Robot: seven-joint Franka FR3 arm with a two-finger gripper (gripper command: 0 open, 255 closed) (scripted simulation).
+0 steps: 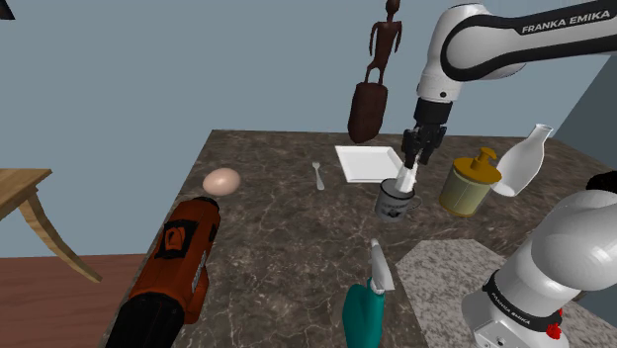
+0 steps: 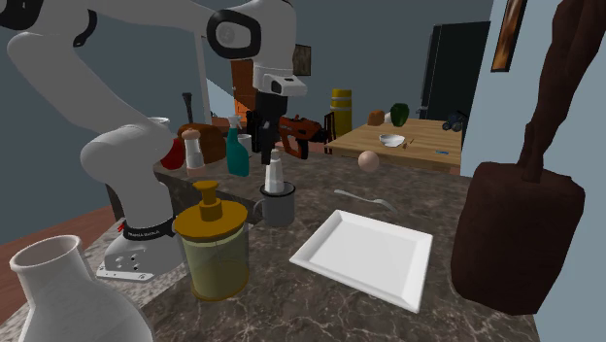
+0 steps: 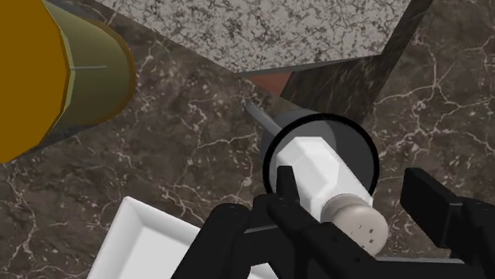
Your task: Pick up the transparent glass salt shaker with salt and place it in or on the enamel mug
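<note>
Salt shaker (image 3: 321,170) check for you: the dark marble table (image 1: 277,237) carries the grey mug (image 2: 279,207), whose rim props the white shaker tilted inside, so the gripper (image 3: 353,194) above spreads its fingers, clasping nothing.

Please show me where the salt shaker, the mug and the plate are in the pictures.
Shaker (image 3: 317,170), wrist view, on its white body.
Mug (image 2: 280,210), second exterior view, on its grey outer wall.
Plate (image 2: 364,255), second exterior view, on its bare middle.

the white arm (image 1: 465,30) bears the words "franka emika".
</note>
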